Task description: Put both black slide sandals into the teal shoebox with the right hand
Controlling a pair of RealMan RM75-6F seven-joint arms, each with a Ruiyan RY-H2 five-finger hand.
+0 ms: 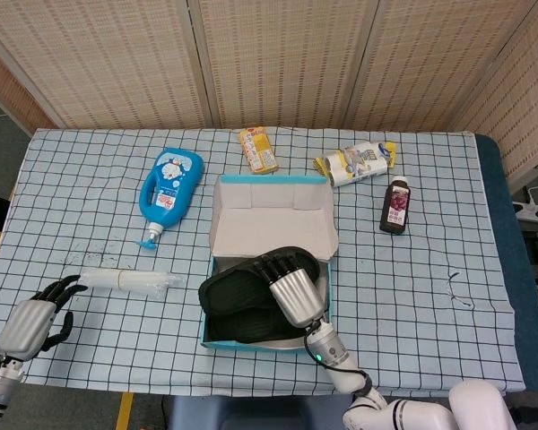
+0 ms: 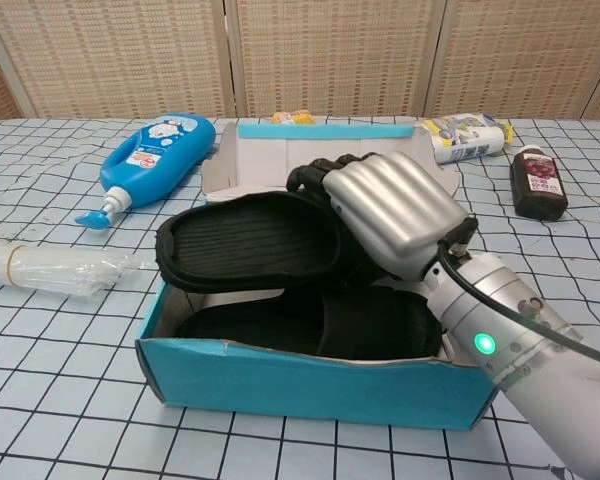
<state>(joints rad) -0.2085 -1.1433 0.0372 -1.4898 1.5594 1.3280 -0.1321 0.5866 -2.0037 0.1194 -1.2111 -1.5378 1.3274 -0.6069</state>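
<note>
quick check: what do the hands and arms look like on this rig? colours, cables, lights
Both hands have ribbed silver-grey metal backs and black fingers. The right hand joins a silver cylindrical forearm carrying a lit green indicator light, with a thin black cable running along the wrist. Nearer the body, that arm turns white in the head view. The left hand looks the same: silver back, black fingers, grey wrist.

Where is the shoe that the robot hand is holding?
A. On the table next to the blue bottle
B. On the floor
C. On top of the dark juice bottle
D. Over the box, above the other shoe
D. The right robot hand grips the shoe over the open box, above the other shoe lying inside it.
</note>
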